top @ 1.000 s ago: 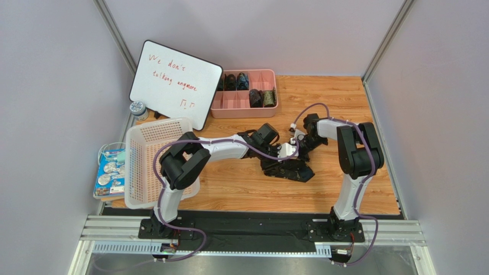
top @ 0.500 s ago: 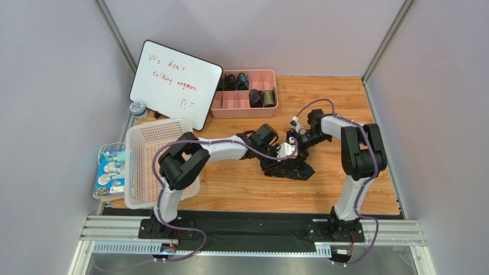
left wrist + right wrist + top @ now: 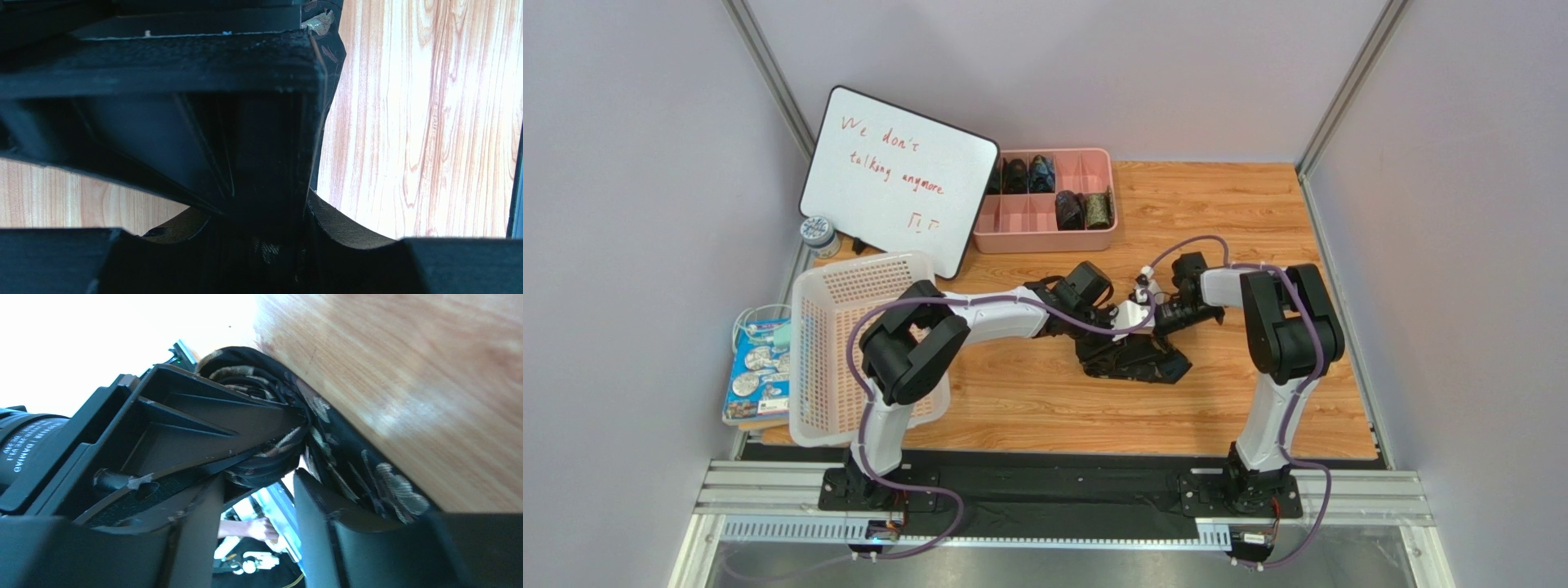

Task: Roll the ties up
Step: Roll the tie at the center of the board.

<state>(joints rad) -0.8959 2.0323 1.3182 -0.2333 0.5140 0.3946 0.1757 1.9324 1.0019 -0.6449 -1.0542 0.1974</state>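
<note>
Black patterned fabric necktie point(image 3: 344, 447), half rolled, sits pinched in the left gripper point(image 3: 1122, 325). Right gripper point(image 3: 255, 490) has its jaws apart, with the roll straight ahead just off the tips and its axis across their gap, I'd say.

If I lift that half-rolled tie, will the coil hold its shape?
Likely floppy: the tie drapes limp off the coil onto the table. The coil's layers look loosely gapped, so it would probably unwind if lifted without pinching. Its smooth fabric may slip.
</note>
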